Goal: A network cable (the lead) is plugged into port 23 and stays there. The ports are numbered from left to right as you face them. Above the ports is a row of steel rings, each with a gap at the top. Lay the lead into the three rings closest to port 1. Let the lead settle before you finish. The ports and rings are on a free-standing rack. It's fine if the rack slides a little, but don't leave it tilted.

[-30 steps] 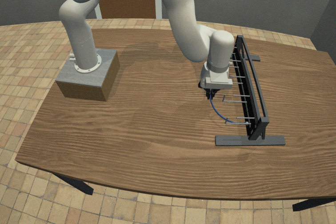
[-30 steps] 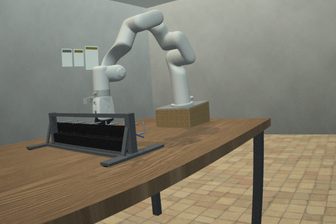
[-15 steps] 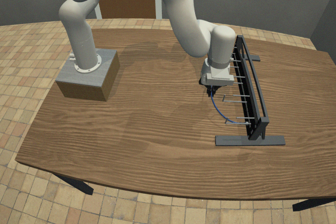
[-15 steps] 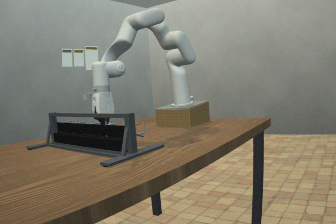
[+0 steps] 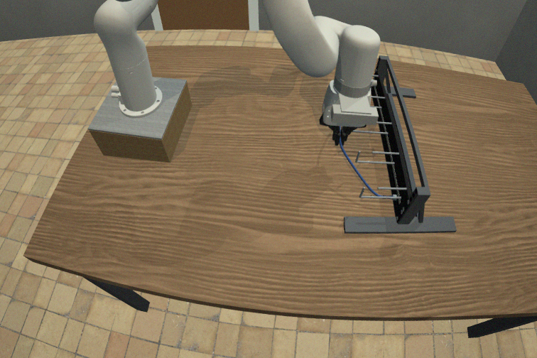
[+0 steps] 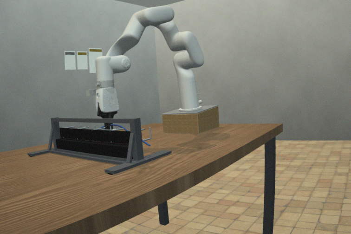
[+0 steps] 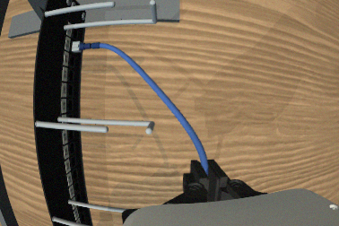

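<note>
The blue lead (image 5: 356, 170) runs from its plug in a port near the near end of the dark rack (image 5: 401, 140) up to my gripper (image 5: 340, 137). In the wrist view the lead (image 7: 157, 93) arcs from the plug (image 7: 78, 47) to my gripper (image 7: 200, 175), which is shut on its free end. The lead hangs in the air in front of the steel rings (image 7: 108, 125) and lies in none that I can see. My gripper is in front of the rack, about level with the rings. In the exterior view the lead (image 6: 120, 126) shows behind the rack (image 6: 96, 140).
The rack stands upright on flat feet (image 5: 399, 224) at the right of the wooden table. The arm's base sits on a block (image 5: 140, 124) at the far left. Steel ring rods (image 5: 377, 163) stick out from the rack toward my gripper.
</note>
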{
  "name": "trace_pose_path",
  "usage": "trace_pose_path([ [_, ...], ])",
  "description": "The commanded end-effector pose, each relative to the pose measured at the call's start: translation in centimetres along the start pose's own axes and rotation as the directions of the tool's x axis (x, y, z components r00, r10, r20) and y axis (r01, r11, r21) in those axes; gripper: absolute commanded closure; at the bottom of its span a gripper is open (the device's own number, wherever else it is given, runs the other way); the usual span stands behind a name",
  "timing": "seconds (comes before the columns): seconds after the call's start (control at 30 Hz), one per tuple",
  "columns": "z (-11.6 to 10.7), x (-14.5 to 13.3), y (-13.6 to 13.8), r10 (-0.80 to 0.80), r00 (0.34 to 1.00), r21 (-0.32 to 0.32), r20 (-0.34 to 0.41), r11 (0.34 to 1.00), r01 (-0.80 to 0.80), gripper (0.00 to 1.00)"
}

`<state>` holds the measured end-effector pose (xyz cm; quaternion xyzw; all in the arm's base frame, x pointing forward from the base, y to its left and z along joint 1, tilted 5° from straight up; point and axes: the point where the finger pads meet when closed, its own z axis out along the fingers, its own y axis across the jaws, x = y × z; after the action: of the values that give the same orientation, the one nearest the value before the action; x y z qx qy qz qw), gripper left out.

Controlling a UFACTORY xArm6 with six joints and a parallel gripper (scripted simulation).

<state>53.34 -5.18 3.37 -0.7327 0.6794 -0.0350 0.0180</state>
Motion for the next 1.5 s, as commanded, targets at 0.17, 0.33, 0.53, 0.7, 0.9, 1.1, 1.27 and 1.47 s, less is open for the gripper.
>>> trace_pose_path([
  [0.17, -2.0, 0.0, -0.1, 0.000, 1.000, 0.003, 0.000, 1.000, 0.000, 1.00],
  [0.33, -2.9, 0.0, -0.1, 0.000, 1.000, 0.003, 0.000, 1.000, 0.000, 1.00],
  [0.53, -3.4, 0.0, -0.1, 0.000, 1.000, 0.003, 0.000, 1.000, 0.000, 1.00],
  [0.7, -3.6, 0.0, -0.1, 0.000, 1.000, 0.003, 0.000, 1.000, 0.000, 1.00],
  [0.9, -3.6, 0.0, -0.6, 0.000, 1.000, 0.003, 0.000, 1.000, 0.000, 1.00],
  [1.1, -3.6, -0.6, -5.4, 0.001, 1.000, 0.003, 0.000, 1.000, -0.001, 1.00],
  [1.27, -3.6, -0.7, -6.0, 0.001, 1.000, 0.003, 0.000, 1.000, -0.001, 1.00],
  [1.47, -3.6, -0.7, -6.0, 0.001, 1.000, 0.003, 0.000, 1.000, -0.001, 1.00],
])
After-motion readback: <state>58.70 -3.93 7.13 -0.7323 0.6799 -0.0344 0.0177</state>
